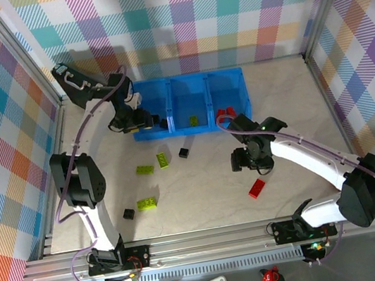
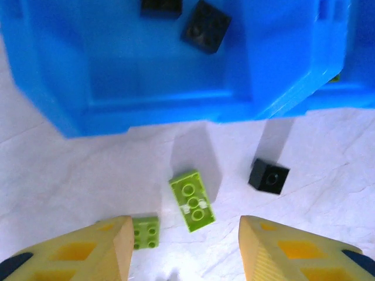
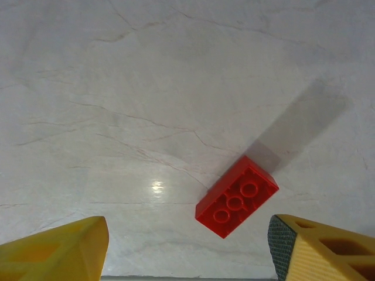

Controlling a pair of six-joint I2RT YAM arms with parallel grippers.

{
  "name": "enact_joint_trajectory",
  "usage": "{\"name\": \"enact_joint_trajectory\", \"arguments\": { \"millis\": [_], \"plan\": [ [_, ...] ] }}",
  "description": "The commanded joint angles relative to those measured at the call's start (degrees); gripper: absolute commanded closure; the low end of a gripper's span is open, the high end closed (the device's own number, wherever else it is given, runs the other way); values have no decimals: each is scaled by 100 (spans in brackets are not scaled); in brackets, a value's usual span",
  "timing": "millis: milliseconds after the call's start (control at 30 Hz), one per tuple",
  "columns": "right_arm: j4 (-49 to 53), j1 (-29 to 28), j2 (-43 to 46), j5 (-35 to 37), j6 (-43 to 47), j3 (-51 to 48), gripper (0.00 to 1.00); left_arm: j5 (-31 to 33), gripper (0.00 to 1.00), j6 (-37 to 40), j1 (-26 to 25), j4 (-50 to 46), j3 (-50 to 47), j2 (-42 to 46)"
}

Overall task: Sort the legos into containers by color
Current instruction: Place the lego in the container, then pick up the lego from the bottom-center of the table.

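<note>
One red brick (image 3: 237,196) is the obvious next grab on the right side. It's lying flat, studs down, on the pale tabletop (image 3: 146,88), well short of the blue tray (image 1: 223,73).

By the look of it, it's hard, light plastic with slick sides. My guess is it won't crush, but it could skate or pop out if pinched on a corner. I'd take it across the two long flat sides, turning the wrist first since it sits at an angle to the fingers.

The right gripper (image 3: 187,249) hangs over it pointing down, jaws spread wide and empty, with the brick nearer the dark-padded finger (image 3: 282,243).

The left gripper (image 2: 183,249) is stretched out to the front of the tray's left compartment, where black bricks (image 2: 205,26) lie. Its jaws are apart with nothing in them. Under it sit a lime brick (image 2: 192,201), another lime one (image 2: 145,232) and a black cube (image 2: 269,176).
</note>
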State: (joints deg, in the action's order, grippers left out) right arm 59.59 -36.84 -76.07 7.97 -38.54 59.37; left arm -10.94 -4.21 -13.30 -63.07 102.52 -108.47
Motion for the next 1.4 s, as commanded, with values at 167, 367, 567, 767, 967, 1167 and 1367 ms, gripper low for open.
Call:
{"name": "enact_joint_trajectory", "arguments": {
  "millis": [167,367,567,767,967,1167,1367],
  "plan": [
    [-23,-34,150,418,-1591,-728,26,725,49,196,56,121,-1078,1064],
    [-468,-34,417,206,-2724,-1370,27,830,49,89,56,549,-1800,1320],
    [-910,-34,704,123,-3297,-1791,28,805,49,22,47,935,-2405,1491],
    [-1239,-25,787,100,-3693,-2131,31,1042,49,110,-6,1010,-2550,1589],
    [-1635,-25,583,-68,-3726,-2387,35,1142,50,192,-40,1156,-2714,1706],
    [-1916,-23,296,-258,-3773,-2510,40,1214,50,239,-154,1178,-2767,1711],
    [-1866,-24,180,-313,-3758,-2453,48,1286,50,270,-256,1182,-2781,1698]
  ]
}}
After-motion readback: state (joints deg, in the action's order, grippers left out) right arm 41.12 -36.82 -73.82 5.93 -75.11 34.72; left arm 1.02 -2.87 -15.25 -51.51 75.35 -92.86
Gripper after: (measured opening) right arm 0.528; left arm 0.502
